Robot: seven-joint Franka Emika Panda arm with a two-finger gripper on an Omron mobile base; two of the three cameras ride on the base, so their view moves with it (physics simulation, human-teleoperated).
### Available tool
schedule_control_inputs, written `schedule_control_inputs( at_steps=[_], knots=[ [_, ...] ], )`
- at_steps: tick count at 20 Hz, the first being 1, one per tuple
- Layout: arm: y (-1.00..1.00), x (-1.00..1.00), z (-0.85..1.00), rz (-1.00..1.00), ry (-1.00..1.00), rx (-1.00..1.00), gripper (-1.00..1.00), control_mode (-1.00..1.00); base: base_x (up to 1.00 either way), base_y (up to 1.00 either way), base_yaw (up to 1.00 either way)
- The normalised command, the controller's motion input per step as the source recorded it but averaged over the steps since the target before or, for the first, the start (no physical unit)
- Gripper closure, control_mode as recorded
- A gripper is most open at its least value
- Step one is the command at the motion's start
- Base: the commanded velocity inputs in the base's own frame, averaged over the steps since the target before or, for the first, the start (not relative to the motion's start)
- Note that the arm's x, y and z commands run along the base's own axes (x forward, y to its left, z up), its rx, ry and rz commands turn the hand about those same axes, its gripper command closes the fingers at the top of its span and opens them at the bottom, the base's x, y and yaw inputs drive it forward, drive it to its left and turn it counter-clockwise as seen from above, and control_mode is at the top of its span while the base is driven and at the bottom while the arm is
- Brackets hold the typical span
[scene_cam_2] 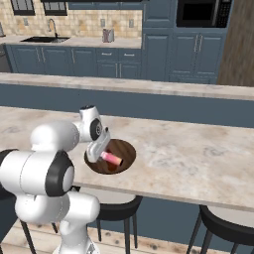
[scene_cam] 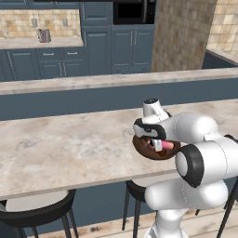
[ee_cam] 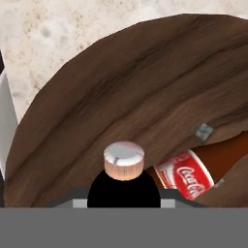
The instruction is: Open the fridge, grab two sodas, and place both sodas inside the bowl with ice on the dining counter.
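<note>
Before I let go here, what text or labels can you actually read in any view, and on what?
"Coca" in white script: on the red label of the cola bottle lying in the bowl; the label's second line is too blurred to read.
Pink bottle held in the end effector: no readable text.
Nothing else legible.

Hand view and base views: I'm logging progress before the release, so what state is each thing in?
Claw: shut on pink-orange soda.
Pink-orange soda: held over the bowl, tilted.
Cola bottle: lying on its side inside the bowl.
Bowl: upright on the dining counter, no ice visible.
Stools: tucked under the counter.
</note>
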Motion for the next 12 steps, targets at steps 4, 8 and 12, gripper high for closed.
schedule_control_inputs(
  at_steps=[4, 8, 12],
  knots=[
    [0.0, 0.13, -0.15, 0.05, 0.0, 0.0, 1.0, -1.0, 0.0, 0.0, 0.0],
    [0.0, 0.12, -0.14, 0.06, 0.0, 0.0, 1.0, -1.0, 0.0, 0.0, 0.0],
    [0.0, 0.12, -0.18, 0.07, 0.0, 0.0, 1.0, -1.0, 0.0, 0.0, 0.0]
  ],
)
